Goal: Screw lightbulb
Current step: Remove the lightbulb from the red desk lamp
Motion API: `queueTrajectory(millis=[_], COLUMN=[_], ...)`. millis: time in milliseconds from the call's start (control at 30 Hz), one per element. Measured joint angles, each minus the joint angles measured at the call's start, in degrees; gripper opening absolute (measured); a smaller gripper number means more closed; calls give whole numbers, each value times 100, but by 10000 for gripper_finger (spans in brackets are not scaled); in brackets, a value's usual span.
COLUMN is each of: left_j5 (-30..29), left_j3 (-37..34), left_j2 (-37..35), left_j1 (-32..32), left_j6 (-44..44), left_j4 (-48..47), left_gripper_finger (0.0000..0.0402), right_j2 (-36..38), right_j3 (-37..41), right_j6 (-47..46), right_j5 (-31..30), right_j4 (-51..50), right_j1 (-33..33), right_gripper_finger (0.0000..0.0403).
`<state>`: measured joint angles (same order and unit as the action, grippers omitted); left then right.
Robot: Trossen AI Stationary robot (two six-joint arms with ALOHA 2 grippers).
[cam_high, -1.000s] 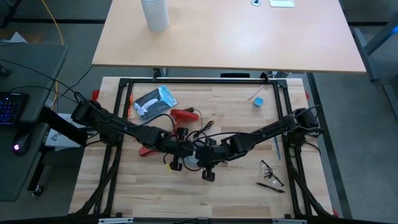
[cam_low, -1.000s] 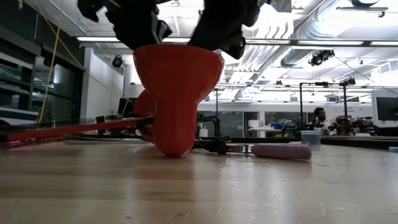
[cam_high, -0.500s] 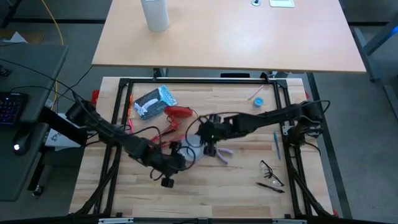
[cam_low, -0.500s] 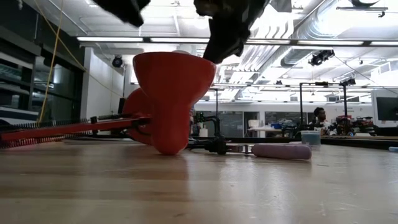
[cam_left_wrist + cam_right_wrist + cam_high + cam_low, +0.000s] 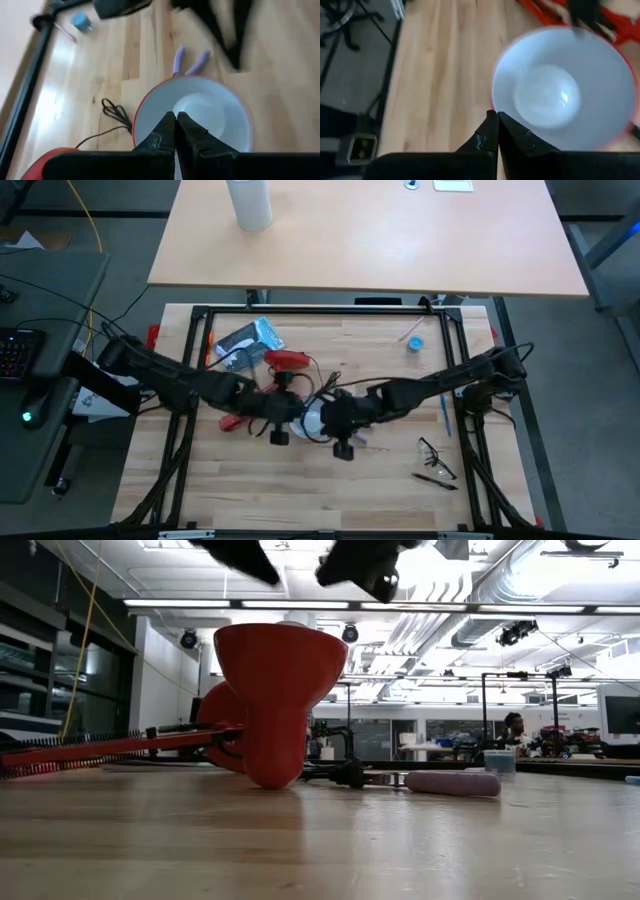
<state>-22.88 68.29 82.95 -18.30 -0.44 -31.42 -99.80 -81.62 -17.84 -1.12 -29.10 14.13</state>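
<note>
The left claw [image 5: 281, 423] is hovering pinched shut and holding nothing over the middle of the desk [image 5: 380, 480], just left of the red lamp shade [image 5: 316, 420], which is standing mouth-up with the lightbulb [image 5: 547, 95] sitting down in its socket. Just right of the shade, the right claw [image 5: 343, 438] is likewise hanging shut and empty. The bulb looks seated, so the step in hand is probably tightening or checking it; any further turning calls for a claw opening first and reaching into the shade.

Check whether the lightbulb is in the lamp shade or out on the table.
In: the right wrist view shows the lightbulb sitting at the centre of the red lamp shade, with both grippers empty.
</note>
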Motion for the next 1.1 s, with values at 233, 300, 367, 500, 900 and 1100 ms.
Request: queueTrajectory(millis=[233, 300, 367, 500, 900, 1100], left_j5=[488, 523, 527, 682, 785, 847], left_j3=[-7, -11, -13, -14, -24, -26], left_j2=[609, 729, 803, 951, 1176, 1192], left_j1=[538, 601, 646, 680, 628, 604], left_j6=[588, 612, 587, 583, 500, 336], left_j4=[180, 135, 114, 95, 65, -35], left_gripper_finger=[0, 0, 0, 0, 0, 0], right_j2=[-420, -513, -558, -605, -756, -799], right_j3=[0, 0, 0, 2, 9, -7], right_j6=[-564, -636, -680, -677, -678, -543], right_j5=[-232, -254, -344, -497, -746, -840], right_j4=[871, 944, 967, 884, 755, 518], right_j1=[156, 165, 173, 175, 158, 138], right_gripper_finger=[0, 0, 0, 0, 0, 0])
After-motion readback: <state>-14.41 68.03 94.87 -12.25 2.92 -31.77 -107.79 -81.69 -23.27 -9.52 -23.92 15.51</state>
